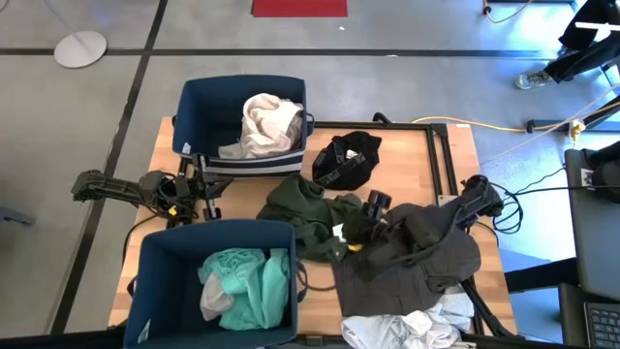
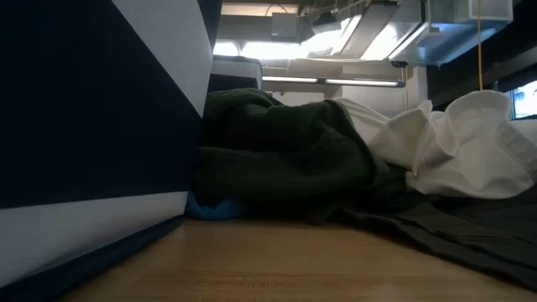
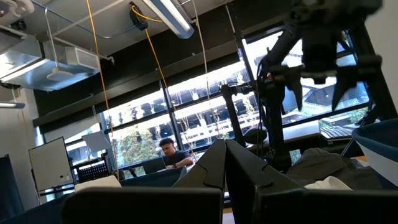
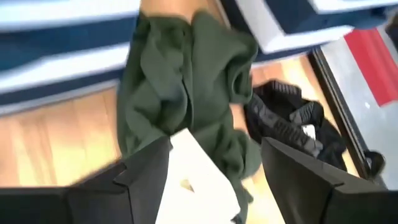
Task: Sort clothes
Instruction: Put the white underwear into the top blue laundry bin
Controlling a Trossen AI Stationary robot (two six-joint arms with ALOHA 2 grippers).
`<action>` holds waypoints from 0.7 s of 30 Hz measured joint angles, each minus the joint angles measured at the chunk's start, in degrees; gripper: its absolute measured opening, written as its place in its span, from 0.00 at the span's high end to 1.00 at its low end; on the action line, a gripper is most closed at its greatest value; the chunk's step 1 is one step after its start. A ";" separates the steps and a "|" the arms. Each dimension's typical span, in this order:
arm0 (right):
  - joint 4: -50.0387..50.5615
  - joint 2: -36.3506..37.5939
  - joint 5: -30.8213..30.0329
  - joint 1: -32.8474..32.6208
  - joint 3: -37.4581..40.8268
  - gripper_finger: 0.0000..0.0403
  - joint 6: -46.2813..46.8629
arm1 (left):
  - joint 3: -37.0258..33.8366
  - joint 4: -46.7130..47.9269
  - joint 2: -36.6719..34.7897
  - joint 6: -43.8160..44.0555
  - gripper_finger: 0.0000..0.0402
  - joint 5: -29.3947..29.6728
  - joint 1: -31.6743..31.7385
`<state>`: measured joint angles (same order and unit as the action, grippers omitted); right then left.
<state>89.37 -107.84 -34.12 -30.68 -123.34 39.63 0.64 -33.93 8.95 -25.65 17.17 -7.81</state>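
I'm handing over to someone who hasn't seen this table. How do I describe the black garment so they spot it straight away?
Start at the blue bin at the table's far edge, the one holding a cream garment. Just to its right, a small black garment lies crumpled on bare wood. It is the only black piece, darker and smaller than the dark green garment just in front of it.

Place: a robotics lab or workshop.
Floor: grey concrete [image 1: 407, 24] with dark lines, yellow cable [image 1: 504, 126] trailing across.
Ceiling: exposed ducts [image 3: 59, 59], tube light [image 3: 171, 18].
Far wall: large windows [image 3: 186, 118]; a person [image 3: 169, 152] seated at a desk.
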 joint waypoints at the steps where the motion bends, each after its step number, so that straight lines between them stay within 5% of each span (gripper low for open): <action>1: 0.41 -0.02 0.16 -0.40 1.02 0.37 0.70 | 0.00 0.00 0.00 0.00 1.00 0.00 -0.02; 10: 0.59 0.95 1.85 -3.15 13.31 0.37 7.30 | 0.00 0.01 -0.07 0.09 1.00 -0.01 0.00; 21: -4.34 11.30 8.90 -3.10 36.96 0.37 16.05 | 0.00 0.00 -0.07 -0.29 1.00 0.00 -0.01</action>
<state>85.02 -96.53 -25.21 -33.78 -86.39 55.68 0.64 -33.93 8.88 -25.94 17.17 -7.82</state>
